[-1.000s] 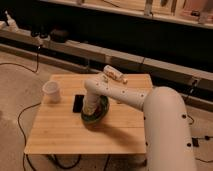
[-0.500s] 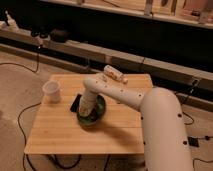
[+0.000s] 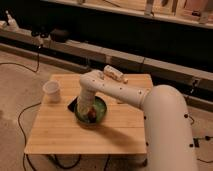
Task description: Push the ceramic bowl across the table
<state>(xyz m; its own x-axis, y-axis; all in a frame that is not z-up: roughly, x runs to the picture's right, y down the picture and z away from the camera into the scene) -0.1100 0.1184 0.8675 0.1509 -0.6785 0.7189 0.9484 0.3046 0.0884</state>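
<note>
The green ceramic bowl (image 3: 98, 113) sits near the middle of the light wooden table (image 3: 60, 137), with a small brownish item inside. My white arm reaches in from the right and bends down at the wrist. My gripper (image 3: 84, 111) points down into the left part of the bowl and touches its inside. The arm hides the bowl's left rim.
A white translucent cup (image 3: 51, 91) stands at the table's left. A dark phone (image 3: 73, 104) lies just left of the bowl, partly under the arm. A white object (image 3: 113, 74) lies at the far edge. Cables run on the floor at the left.
The bowl has slid a little toward the front left of the table with the gripper in it. The cup and the white object have not moved.
</note>
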